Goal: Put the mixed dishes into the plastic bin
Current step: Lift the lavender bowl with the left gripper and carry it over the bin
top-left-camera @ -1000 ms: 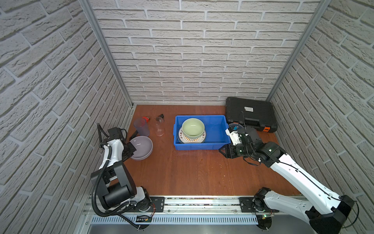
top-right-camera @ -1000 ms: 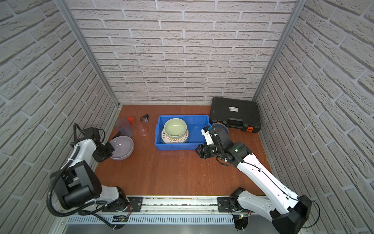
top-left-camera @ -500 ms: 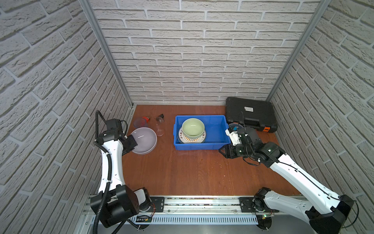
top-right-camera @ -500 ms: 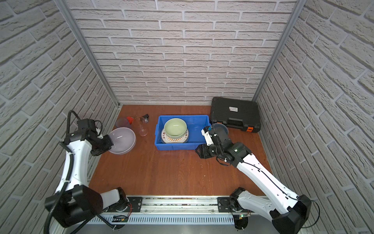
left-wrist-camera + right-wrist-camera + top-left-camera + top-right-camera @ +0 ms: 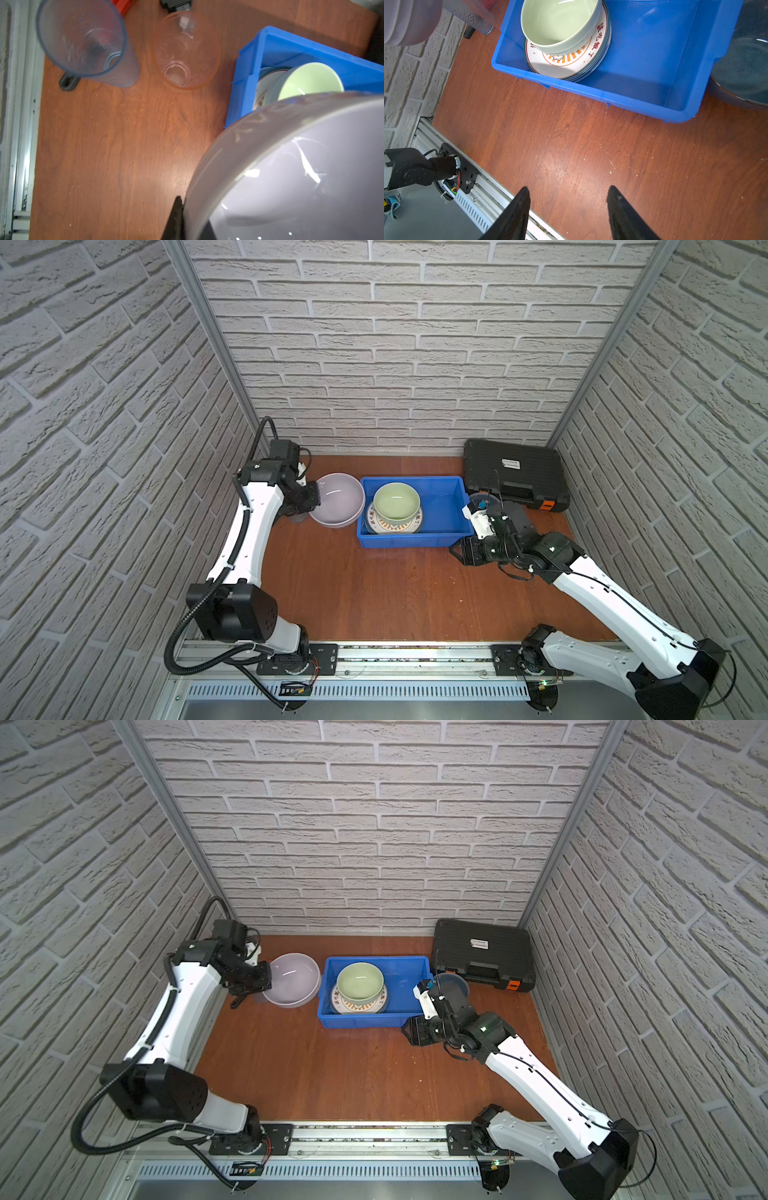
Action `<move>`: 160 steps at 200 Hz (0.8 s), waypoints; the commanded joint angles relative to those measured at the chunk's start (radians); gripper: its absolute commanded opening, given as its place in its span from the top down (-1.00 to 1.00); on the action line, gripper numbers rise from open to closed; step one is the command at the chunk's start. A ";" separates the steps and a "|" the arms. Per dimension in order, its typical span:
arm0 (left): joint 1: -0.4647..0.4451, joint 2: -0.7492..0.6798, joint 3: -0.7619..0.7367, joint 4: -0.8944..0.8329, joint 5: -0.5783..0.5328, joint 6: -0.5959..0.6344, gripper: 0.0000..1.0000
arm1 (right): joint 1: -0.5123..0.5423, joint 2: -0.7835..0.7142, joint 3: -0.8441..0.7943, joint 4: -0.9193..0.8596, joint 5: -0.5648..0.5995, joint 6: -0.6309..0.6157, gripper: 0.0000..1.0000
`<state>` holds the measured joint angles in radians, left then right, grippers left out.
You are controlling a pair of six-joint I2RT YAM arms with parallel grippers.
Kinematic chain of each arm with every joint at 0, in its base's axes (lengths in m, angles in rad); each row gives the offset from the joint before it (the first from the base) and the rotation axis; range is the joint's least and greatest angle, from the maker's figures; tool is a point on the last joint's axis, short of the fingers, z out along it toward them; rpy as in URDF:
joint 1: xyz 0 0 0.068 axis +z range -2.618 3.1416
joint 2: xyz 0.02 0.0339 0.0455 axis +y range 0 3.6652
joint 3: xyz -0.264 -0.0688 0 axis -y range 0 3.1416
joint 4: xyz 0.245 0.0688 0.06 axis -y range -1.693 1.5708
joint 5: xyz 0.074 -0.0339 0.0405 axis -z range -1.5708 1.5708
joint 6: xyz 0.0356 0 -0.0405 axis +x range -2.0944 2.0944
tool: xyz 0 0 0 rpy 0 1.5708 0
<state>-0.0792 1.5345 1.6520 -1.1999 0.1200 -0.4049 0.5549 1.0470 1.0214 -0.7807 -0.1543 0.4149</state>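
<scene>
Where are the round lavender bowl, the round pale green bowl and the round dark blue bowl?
round lavender bowl [image 5: 338, 501]: in a top view, on its inner floor.
round pale green bowl [image 5: 396, 502]: in a top view, on its inner floor.
round dark blue bowl [image 5: 745, 62]: right wrist view, on its inner surface.

The left arm [image 5: 249, 531] stands tall, elbow high, with the left gripper [image 5: 314, 501] clamped on the lavender bowl's [image 5: 340, 502] rim. The right arm [image 5: 615, 601] stretches low and forward, with the right gripper [image 5: 569, 188] empty (fingers [image 5: 519, 207] parted, pointing toward the left arm's side).
</scene>
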 commanded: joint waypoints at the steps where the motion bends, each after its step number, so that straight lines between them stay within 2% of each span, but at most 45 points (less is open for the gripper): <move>1: -0.057 0.061 0.122 0.018 0.036 -0.019 1.00 | 0.012 -0.002 -0.006 0.034 0.003 0.004 -0.22; 74: -0.202 0.398 0.479 -0.033 0.010 -0.003 1.00 | 0.012 -0.043 -0.009 0.012 0.022 0.011 -0.22; 160: -0.321 0.653 0.707 -0.066 -0.009 -0.019 1.00 | 0.013 -0.067 -0.026 0.001 0.039 0.023 -0.22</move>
<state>-0.3794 2.1761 2.2925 -1.2739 0.0910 -0.4126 0.5568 0.9924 1.0039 -0.7891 -0.1284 0.4271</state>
